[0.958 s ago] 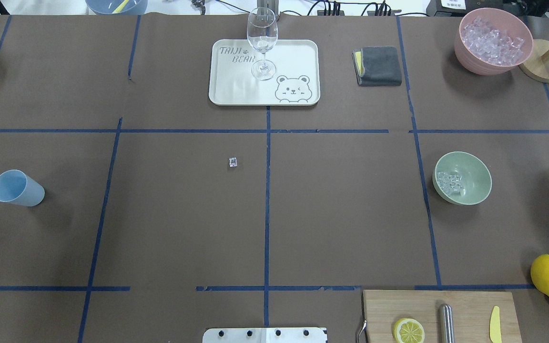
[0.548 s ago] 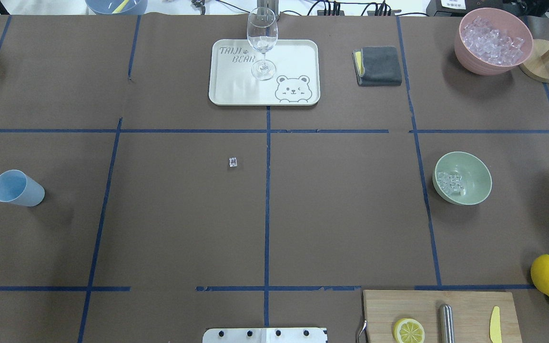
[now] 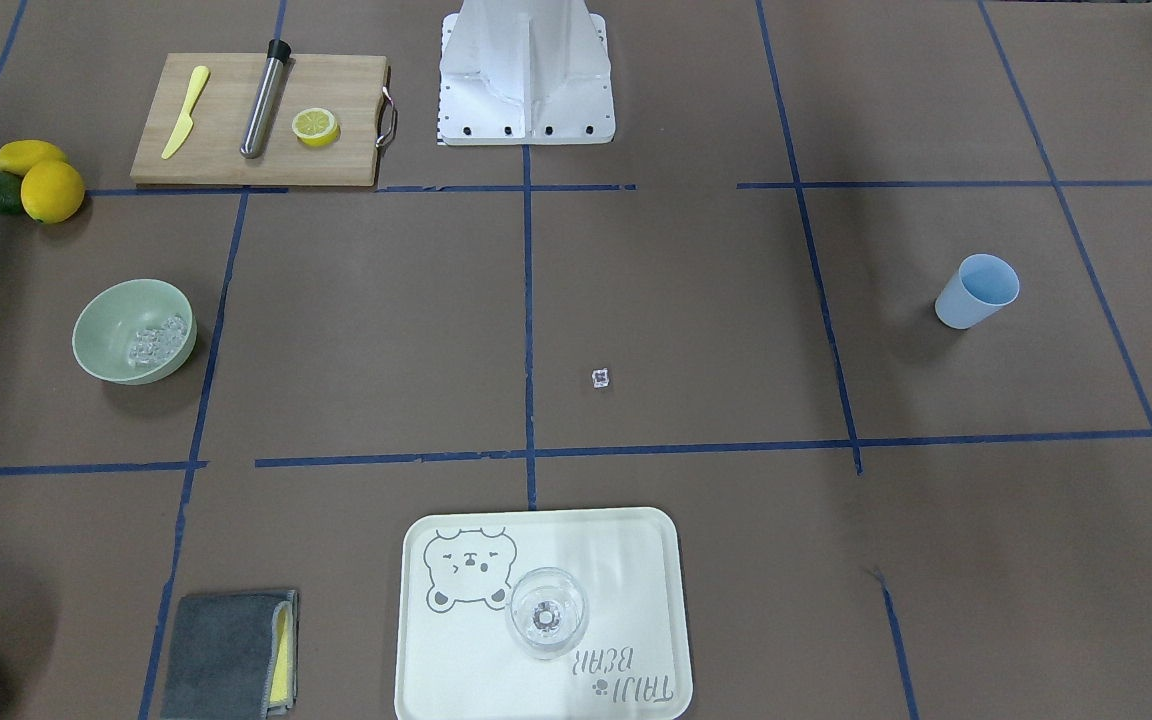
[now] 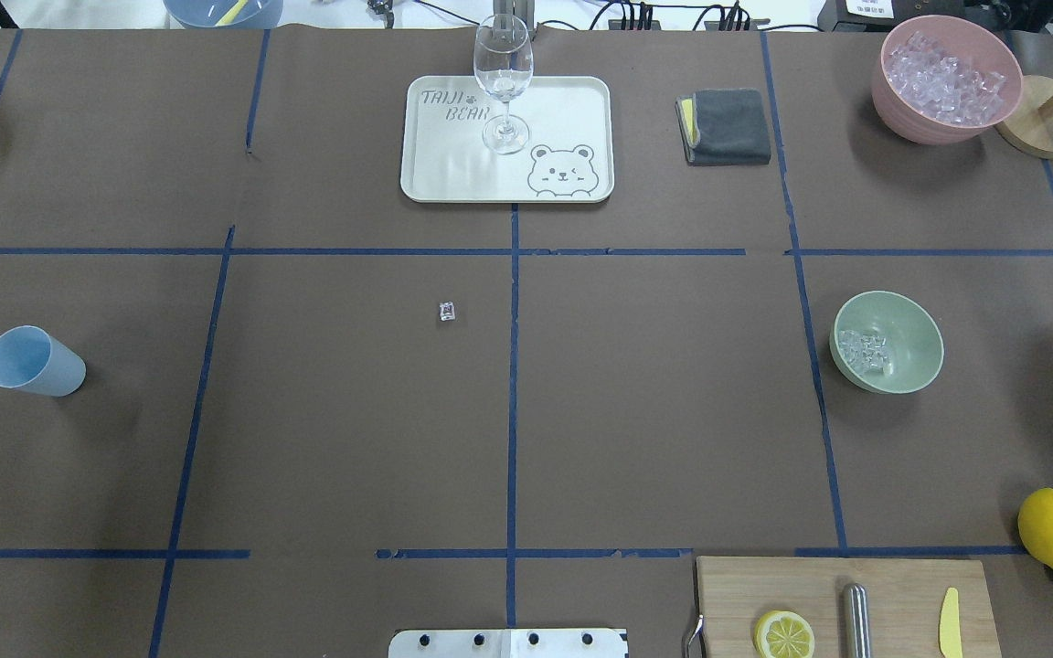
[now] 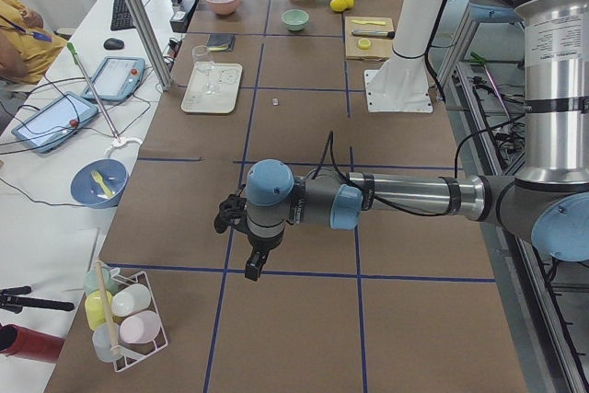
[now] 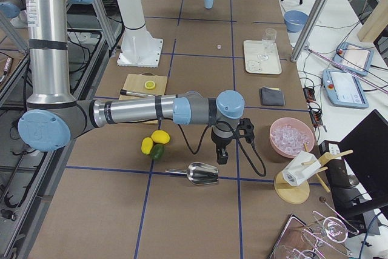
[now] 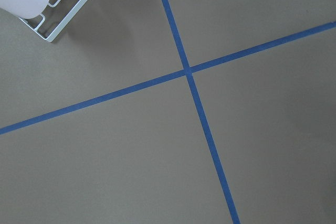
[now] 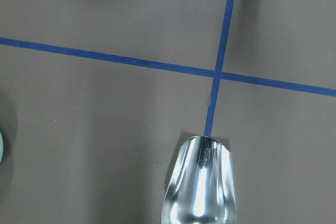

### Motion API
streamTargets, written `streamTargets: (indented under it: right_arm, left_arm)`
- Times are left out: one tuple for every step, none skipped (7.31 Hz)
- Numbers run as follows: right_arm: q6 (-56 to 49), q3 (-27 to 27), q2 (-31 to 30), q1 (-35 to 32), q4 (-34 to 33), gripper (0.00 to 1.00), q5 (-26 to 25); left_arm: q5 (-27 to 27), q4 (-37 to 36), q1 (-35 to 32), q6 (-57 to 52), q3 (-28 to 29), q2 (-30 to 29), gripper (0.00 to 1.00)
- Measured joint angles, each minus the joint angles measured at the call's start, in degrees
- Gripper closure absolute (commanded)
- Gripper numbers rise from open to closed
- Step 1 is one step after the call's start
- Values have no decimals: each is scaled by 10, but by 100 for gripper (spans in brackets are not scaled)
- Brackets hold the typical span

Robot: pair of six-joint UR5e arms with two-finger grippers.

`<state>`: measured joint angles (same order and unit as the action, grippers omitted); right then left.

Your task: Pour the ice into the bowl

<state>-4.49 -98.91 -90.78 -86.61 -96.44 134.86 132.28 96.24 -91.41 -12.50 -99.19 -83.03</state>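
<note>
Visibly, glassy ice [image 4: 865,352] lies in the sage-green bowl [image 4: 912,327]; cannot tell if left gripper [image 5: 253,269] or right gripper [image 6: 222,157] is parted.

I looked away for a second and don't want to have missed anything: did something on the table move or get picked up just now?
Nothing visibly changed in the overhead view. The green bowl holds its ice as before, the stray cube lies in the same spot mid-table, and the blue cup is where it was at the left. Nothing was taken hold of or let go.
</note>
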Motion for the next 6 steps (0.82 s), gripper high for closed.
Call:
streamTargets:
  right_arm:
    - [8,1,0,0,0,0,6]
    - [18,2,0,0,0,0,13]
    - [22,2,0,0,1,0,15]
    - [25,3,0,0,1,0,16]
    - [25,3,0,0,1,0,18]
    - [25,4,0,0,1,0,23]
  left_arm:
    - [0,-2,1,0,1,1,0]
    - [1,-7,1,0,2,4,0]
    - [2,-20,2,-1,3,6,0]
    - [5,-39,2,-1,2,6,0]
    - [6,-56,1,0,1,6,0]
    - [7,-65,1,0,1,5,0]
